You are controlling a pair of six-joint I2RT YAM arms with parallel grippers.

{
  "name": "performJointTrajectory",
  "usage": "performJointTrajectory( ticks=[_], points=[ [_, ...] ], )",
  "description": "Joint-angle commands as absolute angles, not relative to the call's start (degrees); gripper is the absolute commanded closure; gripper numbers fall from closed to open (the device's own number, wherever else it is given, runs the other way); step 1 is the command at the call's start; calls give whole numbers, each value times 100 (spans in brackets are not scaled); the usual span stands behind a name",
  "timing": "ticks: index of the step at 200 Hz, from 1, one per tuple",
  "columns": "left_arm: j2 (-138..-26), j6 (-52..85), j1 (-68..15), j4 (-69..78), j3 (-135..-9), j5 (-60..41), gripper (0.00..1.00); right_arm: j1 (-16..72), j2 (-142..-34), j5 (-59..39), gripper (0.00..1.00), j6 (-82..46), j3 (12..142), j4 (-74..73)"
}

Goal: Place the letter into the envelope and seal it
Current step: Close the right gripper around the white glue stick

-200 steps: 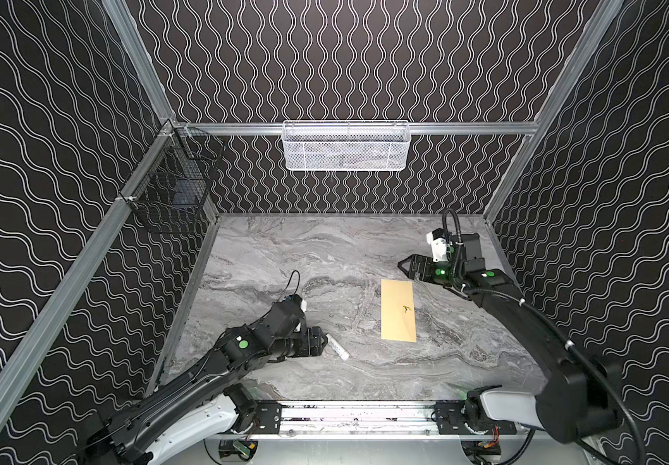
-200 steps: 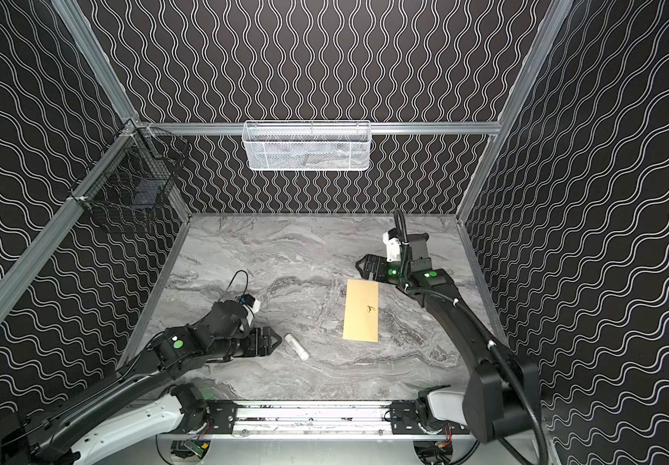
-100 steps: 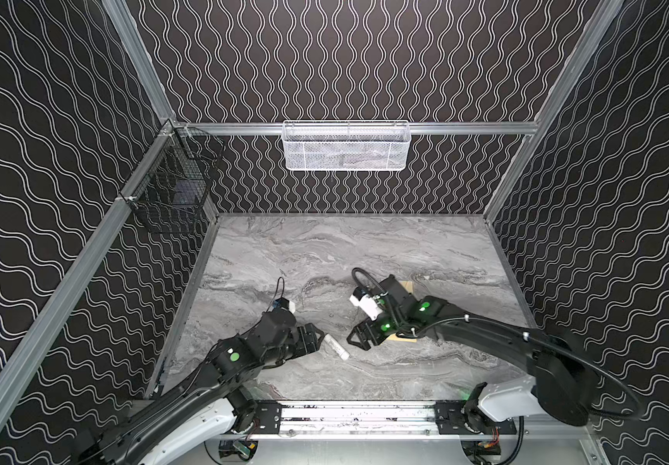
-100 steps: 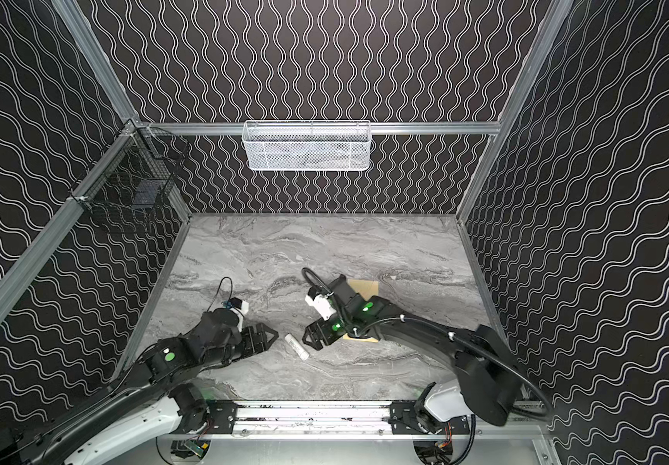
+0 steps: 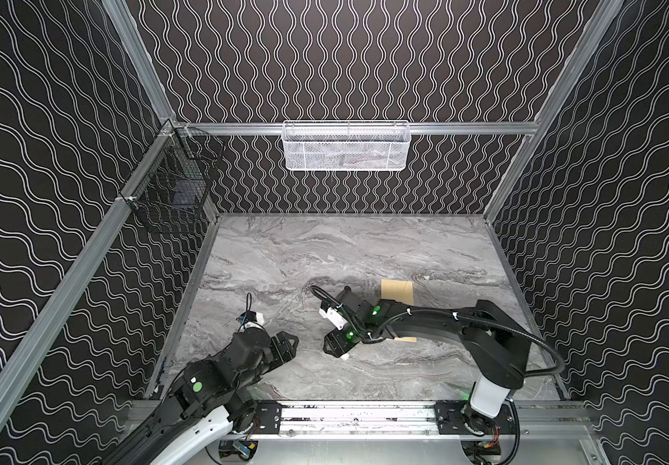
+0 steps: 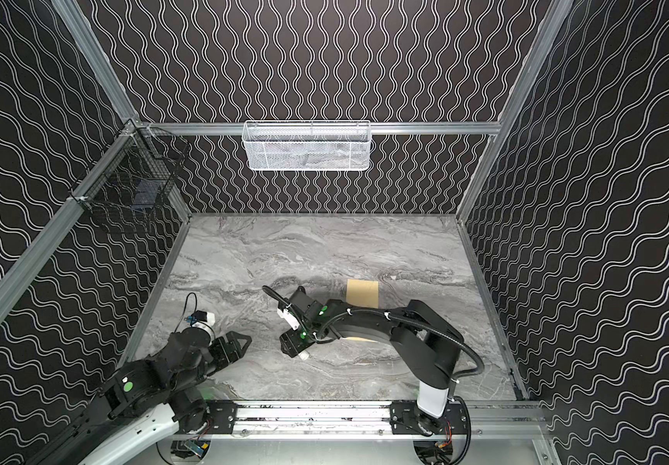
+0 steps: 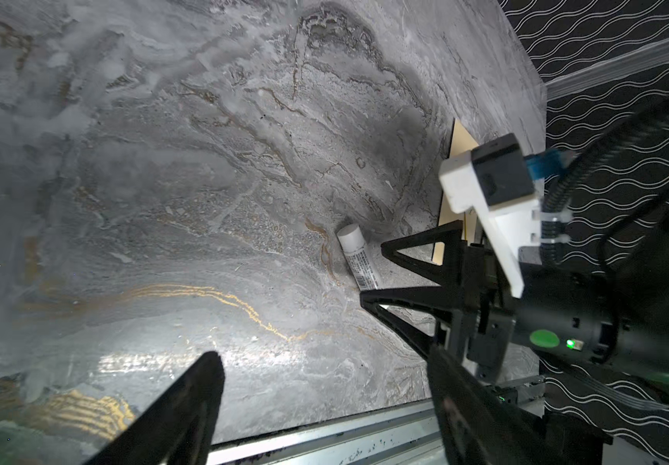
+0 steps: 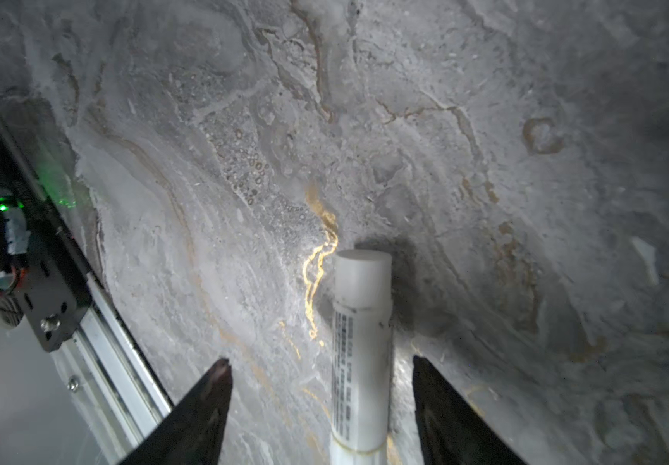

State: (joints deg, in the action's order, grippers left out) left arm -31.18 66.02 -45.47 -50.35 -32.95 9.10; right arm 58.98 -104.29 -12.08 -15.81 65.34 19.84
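Right wrist view: right gripper (image 8: pixel 320 360) fingers (image 8: pixel 212 402) standing apart, straddling white tube (image 8: pixel 361 342), not clamping it (one finger sitting closer than other). Tube lying flat on marble table (image 5: pixel 324 249). Envelope (image 5: pixel 396 290) lying just beyond tube, partly hiding under right arm. Left gripper (image 7: pixel 322 353) hovering near tube, fingers gaping wide, holding nothing.

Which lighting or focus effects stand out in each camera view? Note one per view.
Right wrist view: the white tube is sharp and casts a dark shadow on the table. Left wrist view: glare whitens the table near the rail; parts of the marble look smeared. Both top views: even light, soft shadow beside the right arm.
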Motion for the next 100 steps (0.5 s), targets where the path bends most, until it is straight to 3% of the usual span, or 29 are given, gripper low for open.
performJointTrajectory(
  ticks=[1, 100],
  points=[
    [-3102, 6517, -4535, -5390, -3465, 1163, 17, 5972, -10673, -838, 32, -1636, 6817, 2363],
    [-2931, 6358, -4543, -5620, -3617, 1255, 17, 6249, -11410, -11, 58, -1806, 7346, 2926]
  ],
)
